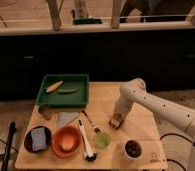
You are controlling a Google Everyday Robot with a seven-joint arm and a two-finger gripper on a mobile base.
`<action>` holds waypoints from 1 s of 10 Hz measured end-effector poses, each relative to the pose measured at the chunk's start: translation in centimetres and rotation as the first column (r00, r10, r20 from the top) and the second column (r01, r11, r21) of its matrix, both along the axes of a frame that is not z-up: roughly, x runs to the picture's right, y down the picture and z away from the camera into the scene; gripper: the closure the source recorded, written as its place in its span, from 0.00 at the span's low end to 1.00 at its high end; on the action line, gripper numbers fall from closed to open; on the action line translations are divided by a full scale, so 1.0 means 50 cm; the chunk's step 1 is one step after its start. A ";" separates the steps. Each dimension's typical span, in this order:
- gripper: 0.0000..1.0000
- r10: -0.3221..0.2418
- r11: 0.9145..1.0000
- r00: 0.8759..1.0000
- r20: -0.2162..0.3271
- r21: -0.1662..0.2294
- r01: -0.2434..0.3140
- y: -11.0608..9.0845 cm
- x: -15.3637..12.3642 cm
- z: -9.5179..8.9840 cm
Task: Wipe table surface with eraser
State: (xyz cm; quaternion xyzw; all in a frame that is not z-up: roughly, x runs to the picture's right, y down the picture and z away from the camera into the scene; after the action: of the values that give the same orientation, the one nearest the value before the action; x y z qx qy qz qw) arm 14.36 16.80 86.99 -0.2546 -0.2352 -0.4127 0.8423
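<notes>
The table surface (pixel 141 125) is a light tan wooden top with plank lines. The eraser (pixel 116 121), a small tan block with a dark underside, rests on the table right of the middle. My gripper (pixel 117 117) points down from the white arm (pixel 156 106), which comes in from the right. It is shut on the eraser and presses it onto the wood.
A green tray (pixel 46 100) with two food pieces stands at the back left. In front are a dark bowl with a blue-grey sponge (pixel 37 138), an orange bowl (pixel 66 141), a white-handled brush (pixel 84 141), a green cup (pixel 103 140) and a white cup (pixel 133 148).
</notes>
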 end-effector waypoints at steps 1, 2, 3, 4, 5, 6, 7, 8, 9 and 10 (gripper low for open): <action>1.00 0.000 1.000 1.000 0.013 -0.006 0.000 0.005 -0.003 -0.001; 1.00 0.000 1.000 1.000 0.026 -0.010 0.000 0.008 -0.006 -0.002; 1.00 -0.001 1.000 1.000 0.025 -0.012 0.001 0.008 -0.005 -0.002; 1.00 -0.001 1.000 1.000 0.025 -0.012 0.001 0.008 -0.005 -0.003; 1.00 -0.001 1.000 1.000 0.025 -0.012 0.001 0.008 -0.006 -0.003; 1.00 0.000 1.000 1.000 0.025 -0.013 0.001 0.009 -0.005 -0.002; 1.00 0.000 1.000 1.000 0.025 -0.013 0.000 0.010 -0.005 -0.002; 1.00 0.000 1.000 1.000 0.025 -0.013 0.000 0.010 -0.005 -0.002; 1.00 0.001 1.000 1.000 0.024 -0.013 -0.001 0.010 -0.004 -0.002; 1.00 0.001 1.000 1.000 0.024 -0.013 -0.001 0.010 -0.004 -0.002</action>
State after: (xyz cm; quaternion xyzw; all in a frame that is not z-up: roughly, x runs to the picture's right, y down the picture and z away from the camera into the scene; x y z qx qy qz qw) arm 14.16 17.31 86.89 -0.2549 -0.2483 -0.4138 0.8379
